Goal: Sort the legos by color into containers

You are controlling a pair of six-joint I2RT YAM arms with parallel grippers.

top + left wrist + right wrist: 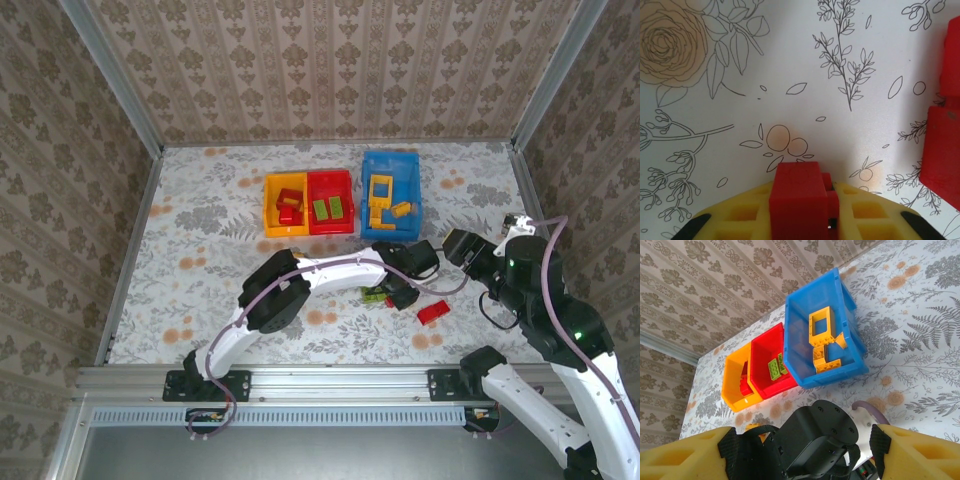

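Near the table's (pixel 200 300) near edge, a little right of its middle, the left gripper (pixel 800 220) is down at the surface. Its yellow pads (pixel 740 217) press against either side of a red brick (pixel 797 187), and I read the jaws as clamped on it. The brick sits proud between the pads, a hold that should let me lift it straight up without dragging. Close on one side lies a second red brick (pixel 432 312), loose on the table. On the other side, just beside the gripper, lies a green brick (pixel 374 295). Both wait their turn, and I judge the grip narrow enough to leave them undisturbed. Toward the far edge stand the three bins. The yellow-orange bin (pixel 270 205) and the red bin (pixel 350 205) touch side by side, and the blue bin (pixel 368 195) is just to their right. Red bricks lie in the yellow-orange bin, green ones in the red bin and orange-yellow ones in the blue. The held brick therefore belongs, by my reckoning, in the yellow-orange bin, the one nearest the table's left edge. Toward the right edge the right gripper (pixel 460 246) hangs above the table with its fingers wide apart and nothing between them. I take it to be parked there to keep the left arm's path to the bins free.
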